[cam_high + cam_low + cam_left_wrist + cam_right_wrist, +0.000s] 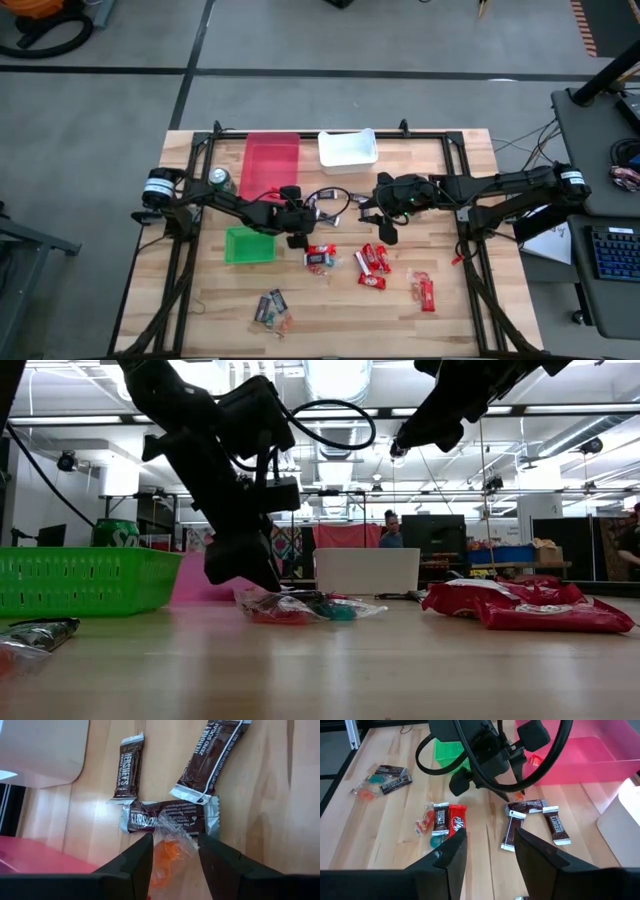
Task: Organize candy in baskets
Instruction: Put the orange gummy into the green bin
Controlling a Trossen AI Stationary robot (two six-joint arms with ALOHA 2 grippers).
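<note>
we found an orange sweet in clear wrap [167, 851] lying between the fingers of the left gripper [172, 865], whose jaws stood narrowly apart on either side of it, low over the middle of the tabletop [470, 310]. just beyond it lay three dark mini bars [167, 816], one touching the sweet's wrapper. the red basket [270, 160] and white basket [347, 148] sat at the far edge, the green basket [248, 246] nearer the left edge, just beside the left arm. red-wrapped bars [374, 262] were scattered toward the near right, and a small mixed heap [272, 308] lay near the front edge. the right gripper [487, 851] hung above the middle, its jaws partly open and holding nothing.
</note>
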